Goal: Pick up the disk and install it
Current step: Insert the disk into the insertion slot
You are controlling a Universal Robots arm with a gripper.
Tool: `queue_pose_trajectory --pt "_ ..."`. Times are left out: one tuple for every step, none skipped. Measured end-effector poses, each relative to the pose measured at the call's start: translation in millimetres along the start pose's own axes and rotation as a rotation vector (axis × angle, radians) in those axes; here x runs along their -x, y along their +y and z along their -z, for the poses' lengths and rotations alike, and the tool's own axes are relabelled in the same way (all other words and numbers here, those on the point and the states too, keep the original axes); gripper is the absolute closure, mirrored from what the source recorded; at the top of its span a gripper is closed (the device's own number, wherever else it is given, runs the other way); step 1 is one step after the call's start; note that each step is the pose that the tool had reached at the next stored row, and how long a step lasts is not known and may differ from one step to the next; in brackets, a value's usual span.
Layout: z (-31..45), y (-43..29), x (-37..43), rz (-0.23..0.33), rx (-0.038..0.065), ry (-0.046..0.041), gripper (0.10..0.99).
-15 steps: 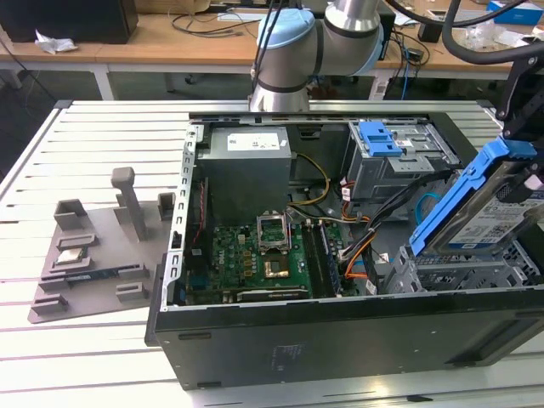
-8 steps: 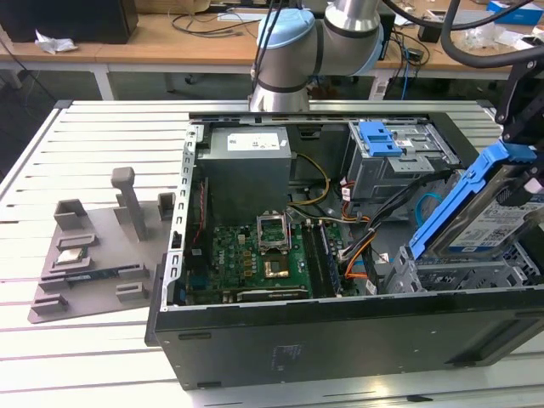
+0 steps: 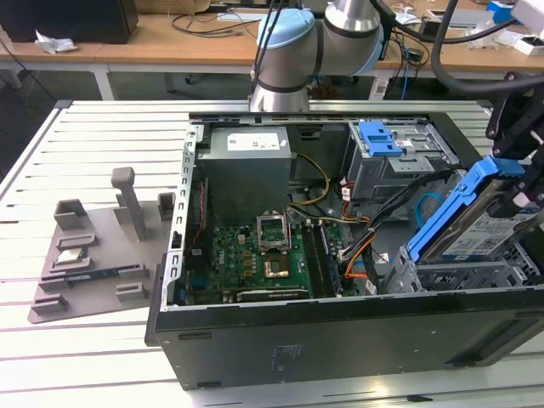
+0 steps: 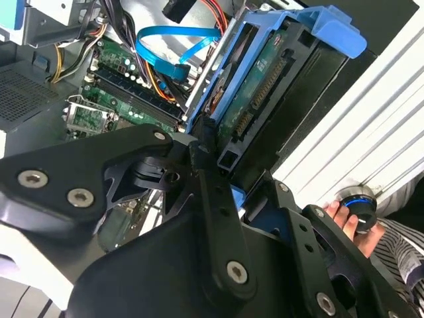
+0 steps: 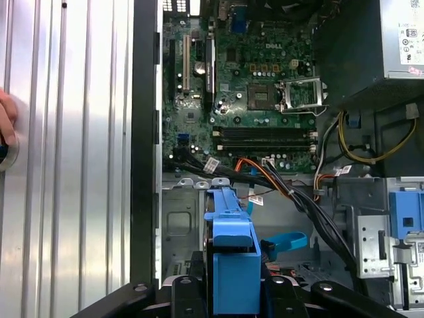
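One gripper (image 3: 518,183) is clamped on the one disk (image 3: 484,229), gripping its blue carrier. The disk hangs tilted, its lower end just over the metal bay (image 3: 459,272) at the exterior view's right end of the one open case (image 3: 340,348). Inside are one motherboard (image 3: 255,255), one grey power supply (image 3: 246,161) and one blue bracket (image 3: 380,138) on the drive cage. One grey fixture (image 3: 93,246) lies on the table (image 3: 85,136) beside the case. One hand (image 4: 341,218) holds a round black device in the second wrist view.
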State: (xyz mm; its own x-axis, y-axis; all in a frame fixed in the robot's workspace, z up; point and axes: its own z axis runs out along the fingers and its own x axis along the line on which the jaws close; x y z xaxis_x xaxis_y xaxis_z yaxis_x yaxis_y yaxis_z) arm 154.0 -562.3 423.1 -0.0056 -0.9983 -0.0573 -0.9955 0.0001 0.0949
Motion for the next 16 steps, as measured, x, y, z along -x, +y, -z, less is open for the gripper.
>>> queue_pose_trajectory --pt "-1.6 -0.2 -0.1 0.0 0.0 0.0001 0.722" --pt "-3.5 -0.3 -0.2 0.0 0.0 0.0002 0.722" --pt "-6.7 -0.6 -0.4 0.0 0.0 0.0001 0.722" --pt "-11.0 -1.1 -0.6 0.0 0.0 0.0003 0.722" --pt "-14.9 -1.4 -0.8 0.0 0.0 0.0002 0.722" --pt "-18.1 -1.7 -1.0 0.0 0.0 0.0002 0.722" --pt "-20.4 -1.9 -1.1 0.0 0.0 0.0003 0.722" --pt "-20.4 -1.9 -1.2 0.0 0.0 0.0004 0.722" --pt "-20.5 -1.9 -1.2 0.0 0.0 0.0004 0.722" --pt "-20.6 -2.0 -1.2 0.0 0.0 0.0003 0.722" --pt "-20.7 -2.0 -1.2 0.0 0.0 0.0002 0.71" --pt "-20.7 -2.0 -1.2 0.0 0.0 0.0002 0.643" --pt "-20.9 -2.0 -1.2 0.0 0.0 0.0 0.643" --pt "-20.9 -2.0 -1.2 0.0 0.0 0.0001 0.643" --pt "-20.9 -2.0 -1.2 0.0 0.0 0.0002 0.659" --pt "-21.0 -2.0 -1.2 0.0 0.0 0.0003 0.725"
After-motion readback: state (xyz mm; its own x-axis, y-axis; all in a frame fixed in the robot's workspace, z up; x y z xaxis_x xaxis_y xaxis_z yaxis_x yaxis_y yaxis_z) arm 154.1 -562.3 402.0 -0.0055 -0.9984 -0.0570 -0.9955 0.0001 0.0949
